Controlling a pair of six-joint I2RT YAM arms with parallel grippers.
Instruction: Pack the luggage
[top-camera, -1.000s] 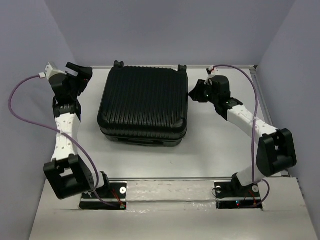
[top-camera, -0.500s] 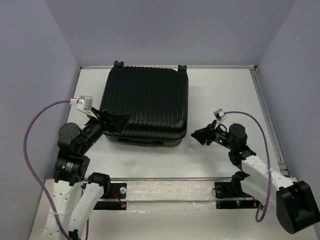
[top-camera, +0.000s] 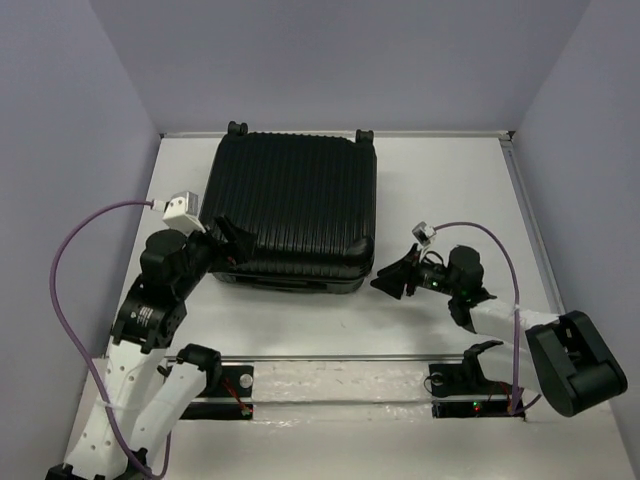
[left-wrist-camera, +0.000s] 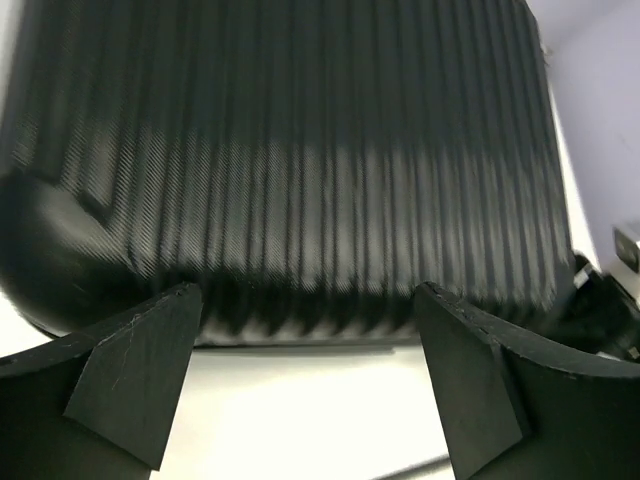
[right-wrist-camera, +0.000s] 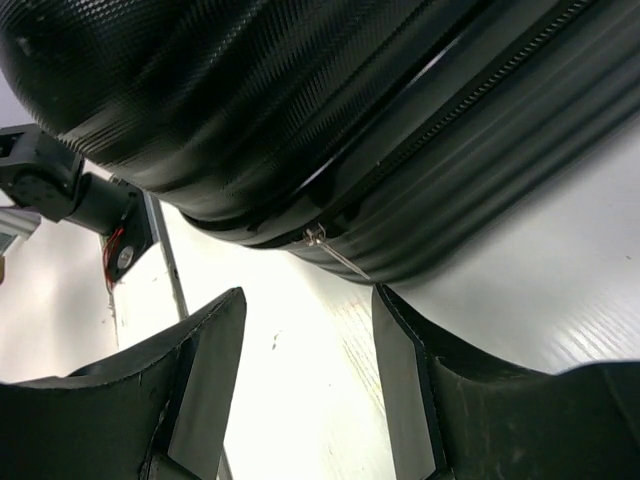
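The luggage (top-camera: 290, 205) is a large black ribbed hard-shell suitcase lying flat and closed on the white table, wheels at the far edge. It fills the left wrist view (left-wrist-camera: 290, 170) and shows in the right wrist view (right-wrist-camera: 330, 110) with a silver zipper pull (right-wrist-camera: 335, 252) hanging at its seam. My left gripper (top-camera: 236, 243) is open and empty at the suitcase's near left corner. My right gripper (top-camera: 390, 278) is open and empty, low on the table just right of the near right corner, close to the zipper pull.
A metal rail (top-camera: 340, 360) with both arm bases runs along the near edge. Grey walls enclose the table on the left, back and right. A purple cable (top-camera: 60, 270) loops off the left arm.
Both arms swung from the far sides of the suitcase down to its near corners. In the last half second the left gripper sank slightly and the right gripper moved closer to the suitcase.
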